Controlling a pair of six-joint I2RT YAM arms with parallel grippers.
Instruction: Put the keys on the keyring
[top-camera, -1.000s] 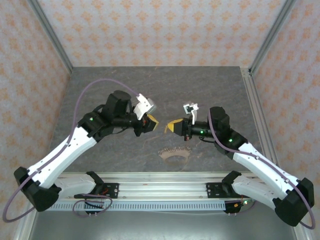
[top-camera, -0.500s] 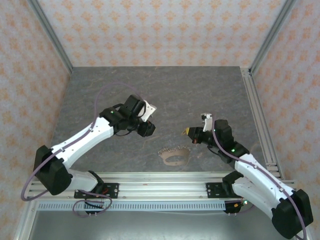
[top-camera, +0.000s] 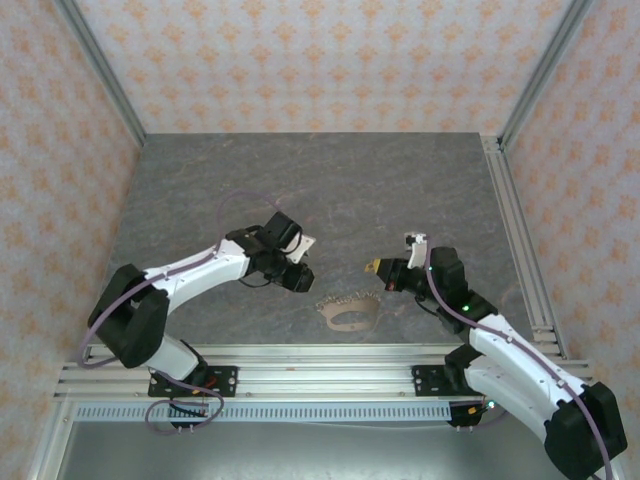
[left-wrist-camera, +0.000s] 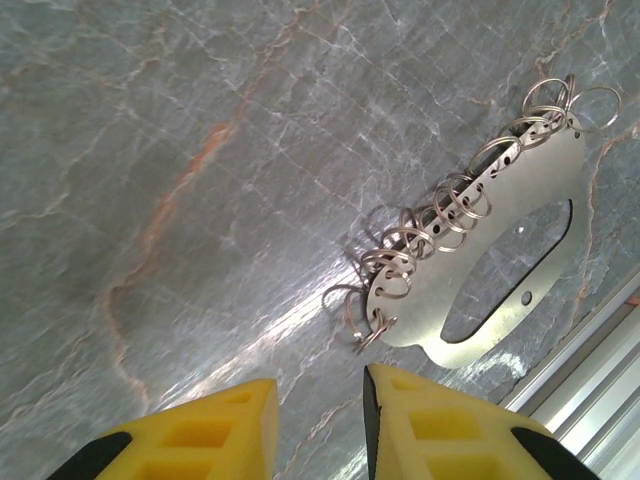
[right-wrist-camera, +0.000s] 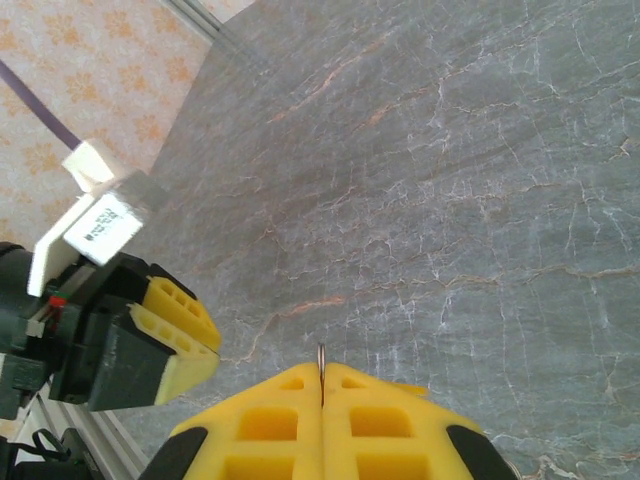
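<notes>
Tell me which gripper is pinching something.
The right gripper, shut on a thin metal sliver; the left gripper has its jaws apart, empty.

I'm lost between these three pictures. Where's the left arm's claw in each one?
Top external: the left gripper is left of centre, up-left of the ringed metal plate.
Left wrist: the left gripper is at the bottom edge, yellow fingers apart.
Right wrist: the left gripper is at the left edge, yellow-tipped.
Shared landmark: the grey marbled table.
</notes>
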